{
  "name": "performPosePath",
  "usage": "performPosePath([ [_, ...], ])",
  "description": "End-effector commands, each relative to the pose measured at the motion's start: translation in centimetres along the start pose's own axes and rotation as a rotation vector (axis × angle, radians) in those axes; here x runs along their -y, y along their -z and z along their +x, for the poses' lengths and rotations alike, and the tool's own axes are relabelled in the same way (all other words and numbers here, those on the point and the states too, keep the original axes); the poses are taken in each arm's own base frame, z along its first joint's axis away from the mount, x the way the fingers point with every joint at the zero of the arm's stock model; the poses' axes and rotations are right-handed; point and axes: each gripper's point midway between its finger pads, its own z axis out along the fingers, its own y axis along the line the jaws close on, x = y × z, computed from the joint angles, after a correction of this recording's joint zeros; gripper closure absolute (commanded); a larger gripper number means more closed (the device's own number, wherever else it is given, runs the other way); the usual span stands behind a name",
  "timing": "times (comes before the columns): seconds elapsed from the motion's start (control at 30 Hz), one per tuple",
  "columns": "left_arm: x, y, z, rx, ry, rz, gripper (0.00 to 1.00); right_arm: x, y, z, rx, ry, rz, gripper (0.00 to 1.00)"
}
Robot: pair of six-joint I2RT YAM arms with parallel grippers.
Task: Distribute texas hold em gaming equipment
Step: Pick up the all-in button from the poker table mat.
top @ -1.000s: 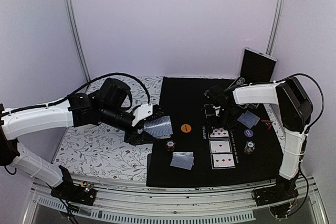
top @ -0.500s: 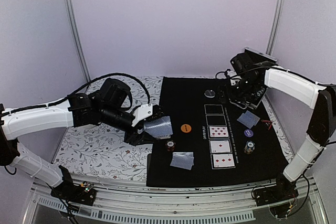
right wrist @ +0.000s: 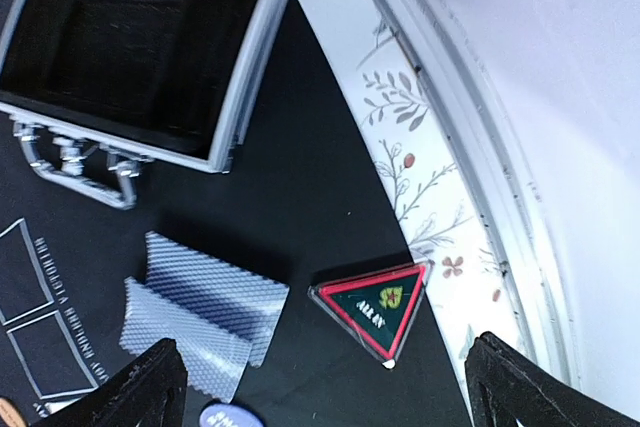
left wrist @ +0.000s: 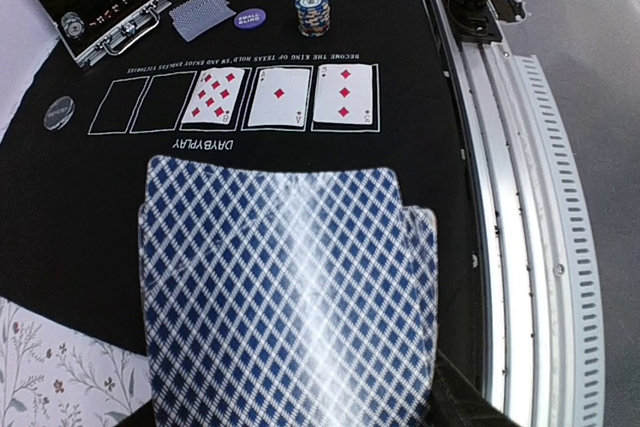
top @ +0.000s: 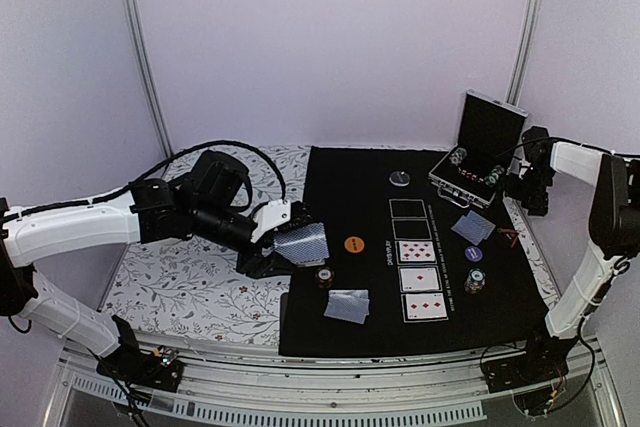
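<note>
Cards (left wrist: 290, 287), blue-backed and fanned, pinched in left hand (top: 282, 247), right hand (right wrist: 325, 392) spread wide above red triangle marker (right wrist: 375, 302)

Looks like a robotics lab test cell to me, not anybody's game room. Plain pale wall panels (top: 330, 47) held up by aluminium posts (top: 140, 57) box the whole thing in. Two white robot arms, the left arm (top: 70, 227) and the right arm (top: 575, 287), are bolted to a slotted metal rail (top: 300, 387) along the near edge of the table (top: 170, 287), and a black cable (top: 235, 144) loops loose over the left one. The floral cloth, the black printed mat (top: 350, 187) and the playing cards (top: 425, 279) laid in its boxes look like a staged trial.
</note>
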Motion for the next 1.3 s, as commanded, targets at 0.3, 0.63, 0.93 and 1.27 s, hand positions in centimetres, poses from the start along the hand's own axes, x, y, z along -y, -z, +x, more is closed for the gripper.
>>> performPosePath([
  [0.3, 0.2, 0.1, 0.2, 0.009, -0.043, -0.021, 0.42, 2.8, -8.1, 3.4, -0.14, -0.045, 0.085, 0.05],
  [0.63, 0.0, 0.3, 0.3, 0.01, -0.054, -0.035, 0.41, 3.3, -9.6, 5.2, -0.191, -0.055, 0.104, 0.2],
  [0.93, 0.0, 0.4, 0.2, 0.011, -0.056, -0.04, 0.41, 4.2, -9.7, 6.3, -0.199, -0.065, 0.109, 0.26],
  [1.27, 0.0, 0.2, 0.5, 0.004, -0.052, -0.036, 0.41, 3.9, -9.8, 5.9, -0.194, -0.066, 0.087, 0.27],
])
